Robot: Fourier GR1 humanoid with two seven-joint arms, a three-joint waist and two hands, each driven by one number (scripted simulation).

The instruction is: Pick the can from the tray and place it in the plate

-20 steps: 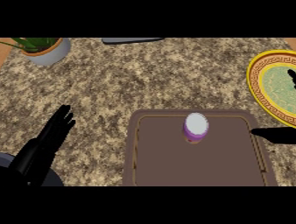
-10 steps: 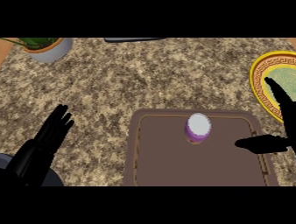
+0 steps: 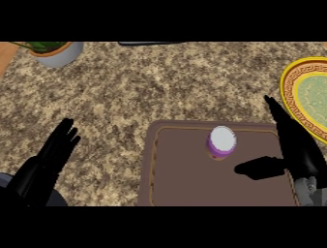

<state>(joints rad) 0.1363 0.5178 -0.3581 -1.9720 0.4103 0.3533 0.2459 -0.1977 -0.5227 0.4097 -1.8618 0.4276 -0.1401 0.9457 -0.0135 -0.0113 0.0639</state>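
Nearest the viewer, the left hand (image 3: 49, 160) rests open at the lower left, fingers straight, holding nothing. At the lower right, the right hand (image 3: 298, 150) is spread wide over the brown tray (image 3: 187, 186), thumb pointing toward the can (image 3: 221, 142) but apart from it, grasping nothing. The can stands upright in the tray. Farther right, the yellow plate (image 3: 292, 94) sits on the speckled tabletop (image 3: 159, 82), partly cut off. A potted plant (image 3: 55, 51) sits far left. Judging by this, nothing is lifted yet; grasp, carry and placement remain.

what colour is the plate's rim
Yellow-gold with a dark key pattern around a green centre, on the plate; head view.
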